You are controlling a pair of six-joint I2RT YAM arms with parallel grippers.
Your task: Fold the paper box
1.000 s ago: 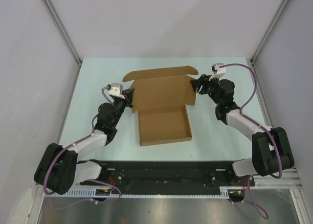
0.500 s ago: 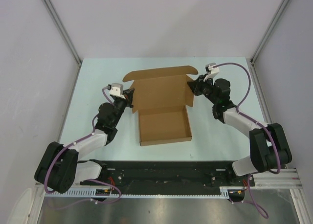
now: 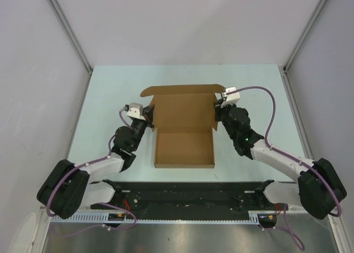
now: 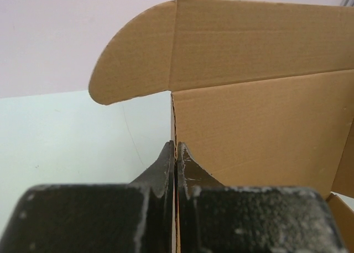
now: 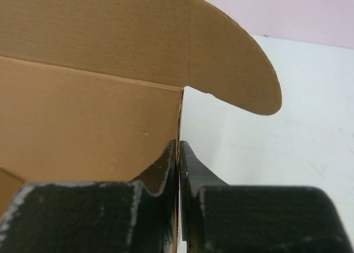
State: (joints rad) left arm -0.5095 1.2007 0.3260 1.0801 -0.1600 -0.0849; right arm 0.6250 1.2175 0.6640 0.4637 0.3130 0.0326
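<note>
The table (image 3: 254,93) extends on every side of the box (image 3: 184,148). The box tray lies flat and open, with the lid standing up along its far side. The left gripper (image 4: 175,153) has its jaws pinching the lid's left edge. The right gripper (image 5: 178,149) has its jaws pinching the lid's right edge.

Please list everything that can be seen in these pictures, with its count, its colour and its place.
paper box: one, plain brown, middle of the table, tray flat and lid raised at the far side
table: one, pale green, under the box
walls: three, light grey, around the table's far side and both sides
rail: one, black, along the near edge
left arm: one, black and white, left of the box
right arm: one, black and white, right of the box
left end effector: one, black, shut on the lid's left edge
right end effector: one, black, shut on the lid's right edge
</note>
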